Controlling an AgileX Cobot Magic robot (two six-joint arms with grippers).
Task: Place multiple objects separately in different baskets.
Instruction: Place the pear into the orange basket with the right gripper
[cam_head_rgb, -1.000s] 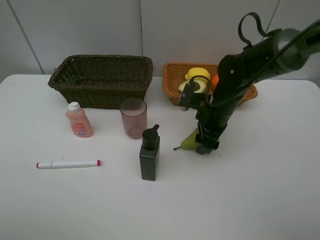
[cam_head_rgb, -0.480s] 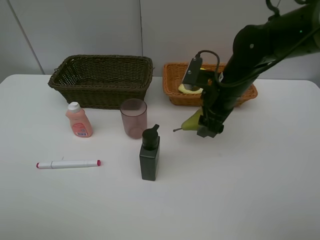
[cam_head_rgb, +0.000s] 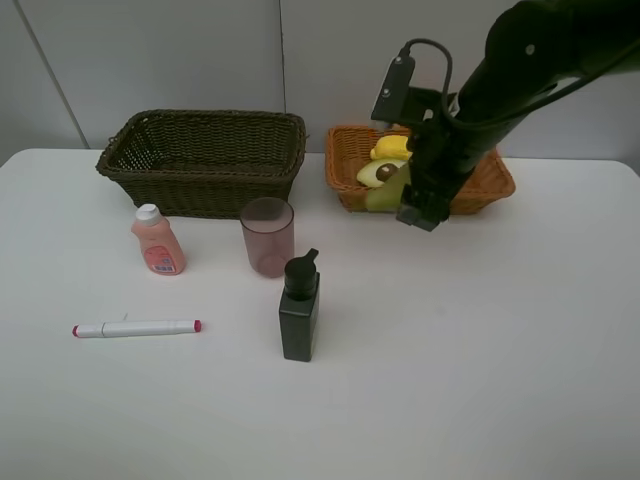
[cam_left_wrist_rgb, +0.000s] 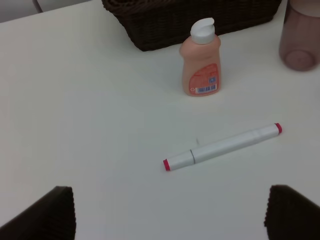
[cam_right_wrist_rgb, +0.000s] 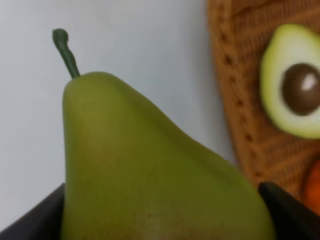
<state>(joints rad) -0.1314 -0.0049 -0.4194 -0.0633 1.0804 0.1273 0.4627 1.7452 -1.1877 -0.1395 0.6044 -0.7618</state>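
The right arm's fingers (cam_head_rgb: 420, 212) are clamped on either flank of the green pear (cam_head_rgb: 386, 196), carrying it clear of the white counter (cam_head_rgb: 500, 350) at the near front wall of the orange-tan basket (cam_head_rgb: 480, 190). The pear sits broad end between the fingers with its stem pointing away from them. From the wrist camera most of the fruit hangs over bare counter, with the woven rim just beside it, so it looks not yet over the basket's inside.

The lift makes sense: the avocado half (cam_head_rgb: 380, 172) and the toy lemon (cam_head_rgb: 390, 147) already lie in that basket, with a sliver of orange (cam_right_wrist_rgb: 312, 185) at the edge of the wrist view, so the fruit appears to be gathering here.

The other things wait on the counter in front of the dark olive-brown basket (cam_head_rgb: 200, 185) — the peach-pink bottle (cam_head_rgb: 157, 242), the pinkish cup (cam_head_rgb: 267, 237), the dark pump bottle (cam_head_rgb: 299, 310) and, nearer the front, the white marker (cam_head_rgb: 135, 327).

The left arm's fingers (cam_left_wrist_rgb: 45, 215) are spread wide and hold nothing — they hover above the marker, well apart from it, perhaps placed to take the non-fruit items.
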